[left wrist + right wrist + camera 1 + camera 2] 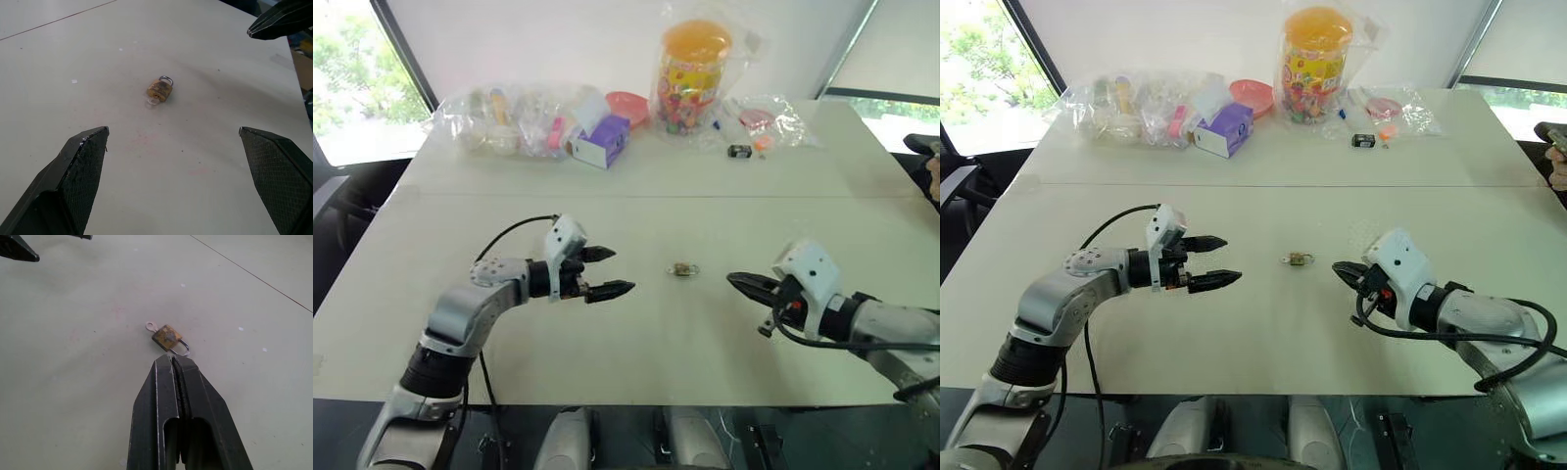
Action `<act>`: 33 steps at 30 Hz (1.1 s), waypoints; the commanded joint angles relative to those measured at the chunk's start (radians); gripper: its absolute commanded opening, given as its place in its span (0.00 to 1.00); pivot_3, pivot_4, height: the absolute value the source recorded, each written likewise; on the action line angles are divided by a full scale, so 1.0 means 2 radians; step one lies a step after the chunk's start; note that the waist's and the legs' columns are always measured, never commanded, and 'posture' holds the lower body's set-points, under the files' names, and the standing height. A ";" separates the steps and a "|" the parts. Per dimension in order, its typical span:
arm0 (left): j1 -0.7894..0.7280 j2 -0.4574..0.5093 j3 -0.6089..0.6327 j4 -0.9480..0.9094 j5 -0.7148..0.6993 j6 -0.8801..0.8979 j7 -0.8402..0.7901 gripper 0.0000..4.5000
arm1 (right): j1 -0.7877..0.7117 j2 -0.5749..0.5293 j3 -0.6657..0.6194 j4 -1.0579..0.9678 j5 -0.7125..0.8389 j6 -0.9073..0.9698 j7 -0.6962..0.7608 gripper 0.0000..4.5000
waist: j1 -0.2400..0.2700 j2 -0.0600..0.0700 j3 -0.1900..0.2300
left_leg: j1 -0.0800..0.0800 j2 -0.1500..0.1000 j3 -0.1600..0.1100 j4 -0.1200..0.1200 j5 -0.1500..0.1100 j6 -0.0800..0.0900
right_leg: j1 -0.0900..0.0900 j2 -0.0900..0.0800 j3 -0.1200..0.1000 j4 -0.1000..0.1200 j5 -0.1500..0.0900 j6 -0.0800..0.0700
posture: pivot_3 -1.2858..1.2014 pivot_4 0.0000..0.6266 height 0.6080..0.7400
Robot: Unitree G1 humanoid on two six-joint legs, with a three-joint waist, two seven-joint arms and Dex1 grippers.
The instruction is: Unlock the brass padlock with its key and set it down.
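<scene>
You are viewing the tiny dull-gold brass padlock [683, 268] lying on the pale surface [636, 343], key ring attached, between pincers: left pincer [604, 272] at nine o'clock gaping empty; right pincer [741, 283] at three o'clock closed empty. Unlocking is remaining.

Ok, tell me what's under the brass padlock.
The brass padlock lies flat on the bare white table, key sticking out of its base. Its underside is hidden.

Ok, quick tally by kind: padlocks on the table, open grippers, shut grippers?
Brass padlock: 1, lying between the grippers, with its key in it
Open grippers: 1, the left gripper
Shut grippers: 1, the right gripper
Total: 3
</scene>
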 commanded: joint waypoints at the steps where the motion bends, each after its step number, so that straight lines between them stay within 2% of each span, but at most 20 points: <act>1: -0.013 -0.002 0.005 0.000 -0.004 -0.013 -0.012 0.99 | -0.005 -0.009 -0.001 -0.019 0.014 0.004 0.000 0.00 | 0.002 0.000 0.000 | 0.000 0.000 0.000 0.000 0.000 0.000 | 0.000 0.000 0.000 0.000 0.000 0.000 | 0.52 0.24 0.96; 8: -0.019 -0.002 0.005 -0.006 0.003 -0.011 -0.005 0.99 | 0.003 -0.035 -0.002 -0.008 0.014 -0.009 0.020 0.00 | 0.001 0.000 0.000 | 0.000 0.000 0.000 0.000 0.000 0.000 | 0.000 -0.001 0.000 0.000 0.000 0.000 | 0.52 0.24 0.96; 15: -0.027 0.003 0.007 0.002 0.004 -0.014 -0.012 0.99 | -0.019 -0.029 0.004 0.004 0.027 -0.010 0.015 0.00 | 0.000 0.000 0.000 | 0.000 0.000 0.000 0.000 0.000 0.000 | 0.000 -0.001 0.000 0.000 0.000 0.000 | 0.52 0.24 0.96; 27: -0.033 -0.008 -0.003 0.013 0.011 -0.029 -0.018 0.99 | -0.037 -0.059 0.025 0.043 0.004 -0.045 0.041 0.00 | 0.001 0.000 0.000 | 0.000 0.000 0.000 0.000 0.000 0.000 | 0.000 -0.001 0.000 0.000 0.000 0.000 | 0.52 0.24 0.96; 32: -0.034 -0.005 -0.007 0.013 0.012 -0.033 -0.025 0.99 | -0.076 -0.061 0.071 0.098 -0.017 -0.076 0.069 0.00 | 0.000 0.000 0.000 | 0.000 0.000 0.000 0.000 0.000 0.000 | 0.000 -0.001 0.000 0.000 0.000 0.000 | 0.52 0.24 0.96; 33: -0.033 -0.004 -0.009 0.012 0.013 -0.034 -0.027 1.00 | -0.091 -0.059 0.086 0.113 -0.021 -0.084 0.077 0.06 | 0.000 0.000 0.000 | 0.000 0.000 0.000 0.000 0.000 0.000 | 0.000 -0.001 0.000 0.000 0.000 0.000 | 0.52 0.24 0.96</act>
